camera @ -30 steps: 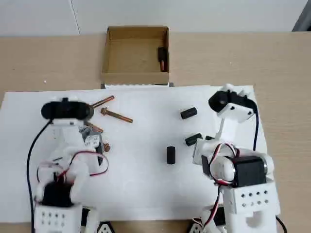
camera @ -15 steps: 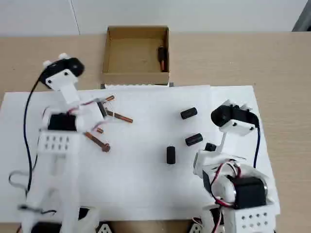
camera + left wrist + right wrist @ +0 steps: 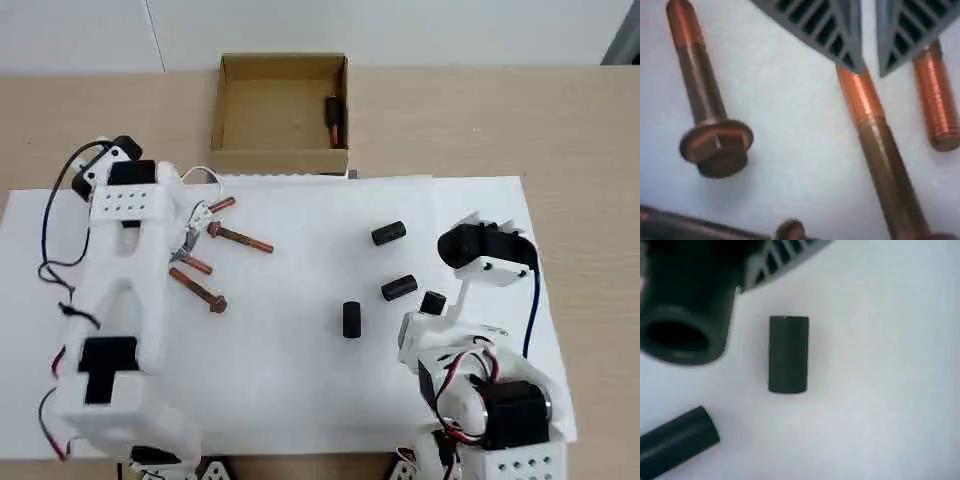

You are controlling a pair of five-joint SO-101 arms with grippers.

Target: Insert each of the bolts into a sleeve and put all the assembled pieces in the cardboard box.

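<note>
Several copper bolts lie on the white sheet at the left: a long one (image 3: 240,238), one with its head toward me (image 3: 197,290) and a short one (image 3: 222,204). My left gripper (image 3: 193,228) hangs low among them. Its grey fingertips (image 3: 855,60) stand a narrow slit apart with nothing between them, just over a bolt's threaded end (image 3: 860,97). My right gripper (image 3: 428,312) is shut on a black sleeve (image 3: 685,322), held just above the sheet. Three loose sleeves (image 3: 388,233) (image 3: 399,288) (image 3: 351,319) lie nearby. The cardboard box (image 3: 228,105) holds one assembled piece (image 3: 333,120).
The white sheet (image 3: 300,400) covers most of the wooden table. The box stands just beyond its far edge. The left arm's long white body (image 3: 125,300) lies along the sheet's left side.
The left arm has swung up from its folded pose near the front and stretched out, bringing its gripper down among the bolts. The right arm drew back a little with the sleeve.
</note>
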